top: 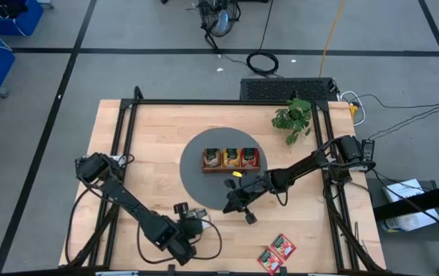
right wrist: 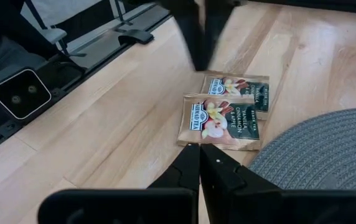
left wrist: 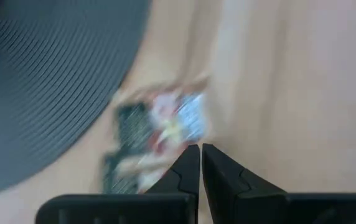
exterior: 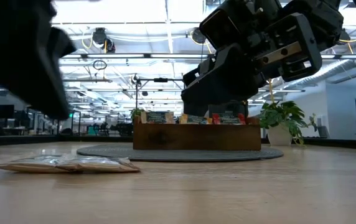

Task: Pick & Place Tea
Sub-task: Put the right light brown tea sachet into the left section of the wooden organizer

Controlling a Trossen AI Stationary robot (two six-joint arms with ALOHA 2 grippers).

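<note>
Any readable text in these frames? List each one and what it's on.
"VANILLA CINNAMON APPLE" (small print, likely reading): nearer beige sachet, right wrist view.
Brand strip along that sachet's edge: "AHMAD TEA".
Farther beige sachet: similar print, too small to read.
Red sachets at the table edge: too small.
Sachets in the wooden tray: too small.
Blurred sachets in the left wrist view: unreadable.

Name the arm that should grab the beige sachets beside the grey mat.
Left, likely: the left claw hangs shut at the flat beige paper sachets; the right claw sits farther back, by the round grey mat.
</note>
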